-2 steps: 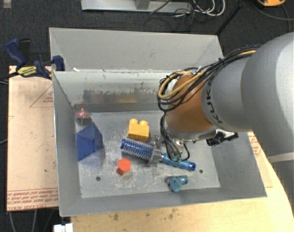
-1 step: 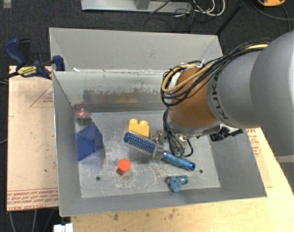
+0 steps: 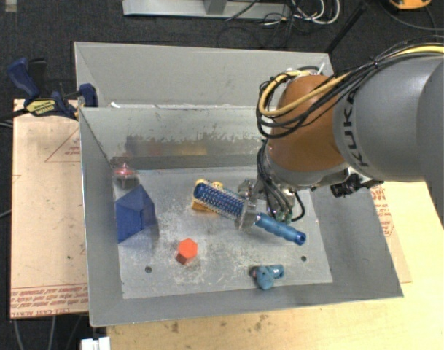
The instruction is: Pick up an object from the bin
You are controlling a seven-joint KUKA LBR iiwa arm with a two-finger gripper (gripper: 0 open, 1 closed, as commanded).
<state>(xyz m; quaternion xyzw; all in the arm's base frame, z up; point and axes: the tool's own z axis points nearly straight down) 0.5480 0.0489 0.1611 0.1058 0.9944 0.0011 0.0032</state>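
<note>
Gripper (image 3: pixel 248 208) low over the one blue hairbrush (image 3: pixel 218 199) in the middle of the bin (image 3: pixel 207 305).
How far it is open I cannot tell. One blue block (image 3: pixel 134 214) by the left wall; one orange cube (image 3: pixel 187 251) and one small blue piece (image 3: pixel 265 275) near the front edge.

Tangled cables (image 3: pixel 313 4) and a grey metal stand base (image 3: pixel 200 6) lie on dark carpet (image 3: pixel 39 20).

light: bright, even, from above | glare: pale streak on back wall of grey metal bin (image 3: pixel 170 148) | shadows: soft, under arm (image 3: pixel 396 115), beside blue block (image 3: pixel 134 214)
</note>
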